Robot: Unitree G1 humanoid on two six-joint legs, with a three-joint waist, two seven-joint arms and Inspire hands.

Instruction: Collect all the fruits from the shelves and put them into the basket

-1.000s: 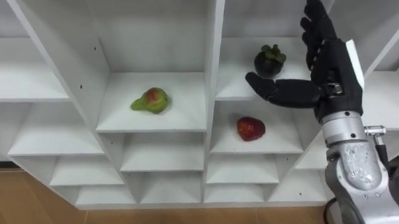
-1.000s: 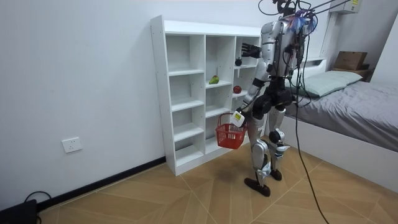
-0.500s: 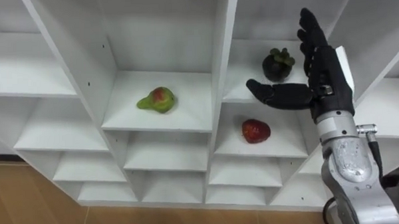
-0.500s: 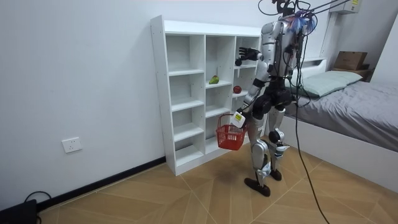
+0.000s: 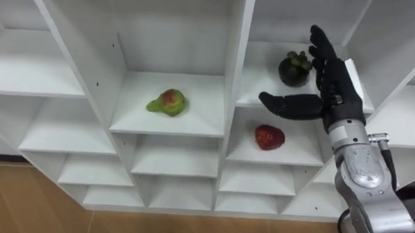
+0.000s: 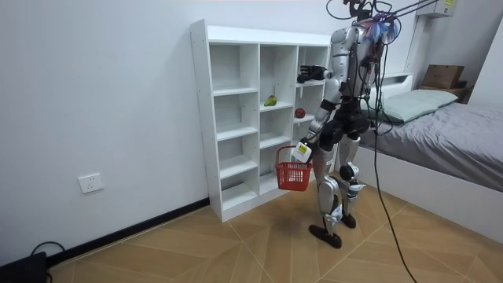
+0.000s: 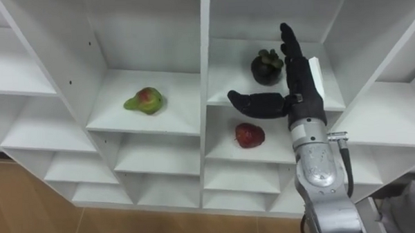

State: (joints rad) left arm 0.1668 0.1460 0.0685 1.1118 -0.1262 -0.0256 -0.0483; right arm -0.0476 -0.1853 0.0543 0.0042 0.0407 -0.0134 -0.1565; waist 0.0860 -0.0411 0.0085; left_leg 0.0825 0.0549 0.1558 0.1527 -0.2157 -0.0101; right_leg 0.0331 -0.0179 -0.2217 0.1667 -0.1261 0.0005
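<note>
Down low, nearest the robot, the left robot hand (image 6: pixel 301 152) is closed round the handle of the red basket (image 6: pixel 293 176), which hangs by the robot's leg in front of the closet (image 5: pixel 242 67). If that arm swings, the basket can bump the low shelves. Any fruit dropped from up high may also miss it (the basket is well below the fruit, so the fall is long). Higher up, the right robot hand (image 5: pixel 335 91) is spread wide apart, with its fingers straight up and its thumb stuck out to the side, and it holds nothing. It is just in front of the box where the dark round fruit (image 5: pixel 294 68) sits on its shelf board. I think this is the fruit the robot wants first. The hand may push it instead of catching it. A round fruit rolls, so it can slip to the back of the box or off the front edge. The thumb is low, near the front edge of the board, and it may knock on the wood and spoil the reach. One shelf down lies the red fruit (image 5: pixel 269 136), just under the thumb, and a falling fruit may hit it. Farther off, in the next column to the left, the pear (image 5: pixel 167 103) lies on its side. It is well apart from the hand, so it looks safe.
</note>
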